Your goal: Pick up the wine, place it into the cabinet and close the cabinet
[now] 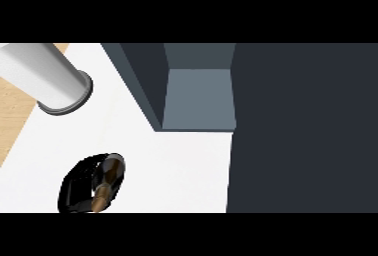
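Where seen at lower left over the white counter point(177, 170): wine bottle point(109, 175), enclosed by curled fingers of left hand point(74, 185), well apart from open cabinet point(198, 97). Right hand out of view. Judged at risk of striking cabinet's near side wall or open door point(303, 125) if carried across tilted or too low.

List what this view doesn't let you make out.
- The bottle: in the head view it is mostly hidden by the left hand curled round it; only a brown strip shows.
- The cabinet: its opening runs off the view's top edge.
- The dark panel at right: door or wall, cannot tell.
- The right hand: outside the view.
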Motion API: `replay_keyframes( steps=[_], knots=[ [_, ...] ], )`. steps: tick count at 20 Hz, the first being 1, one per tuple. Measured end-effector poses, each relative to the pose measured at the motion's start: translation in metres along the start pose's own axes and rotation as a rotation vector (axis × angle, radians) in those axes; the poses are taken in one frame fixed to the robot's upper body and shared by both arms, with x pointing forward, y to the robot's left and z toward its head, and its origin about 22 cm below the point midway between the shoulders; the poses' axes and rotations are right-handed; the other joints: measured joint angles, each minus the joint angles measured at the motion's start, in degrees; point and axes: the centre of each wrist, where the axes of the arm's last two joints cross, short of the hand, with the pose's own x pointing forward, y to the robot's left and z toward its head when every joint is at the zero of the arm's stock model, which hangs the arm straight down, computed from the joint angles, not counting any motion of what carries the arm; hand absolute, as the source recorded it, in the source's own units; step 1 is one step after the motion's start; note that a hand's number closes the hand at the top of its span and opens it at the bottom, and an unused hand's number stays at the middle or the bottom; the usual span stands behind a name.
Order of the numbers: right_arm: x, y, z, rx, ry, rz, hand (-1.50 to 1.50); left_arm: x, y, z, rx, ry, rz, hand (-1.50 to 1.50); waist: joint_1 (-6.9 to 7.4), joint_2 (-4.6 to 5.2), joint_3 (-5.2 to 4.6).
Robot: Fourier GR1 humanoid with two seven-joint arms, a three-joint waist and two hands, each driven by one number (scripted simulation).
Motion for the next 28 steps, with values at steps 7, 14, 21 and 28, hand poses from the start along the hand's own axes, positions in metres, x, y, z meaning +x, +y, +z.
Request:
replay_keyframes(
  steps=[7,14,21,28],
  knots=[
    [-0.004,0.001,0.001,0.003,-0.001,-0.009,-1.50,0.009,-0.046,0.019,-0.081,0.041,0.081,1.50,-0.10,0.48,-0.63],
    [-0.011,0.003,-0.001,0.017,0.011,-0.015,-1.50,0.058,-0.089,0.012,-0.136,0.028,0.129,1.50,-0.43,0.71,-0.82],
    [-0.013,-0.001,-0.004,0.018,0.010,-0.012,-1.50,0.104,-0.138,-0.018,-0.145,-0.022,0.126,1.50,-0.75,0.83,-0.87],
    [-0.009,-0.003,-0.007,0.015,0.009,-0.016,-1.50,0.130,-0.174,-0.050,-0.142,-0.022,0.138,1.50,-0.95,0.88,-0.90]
  ],
)
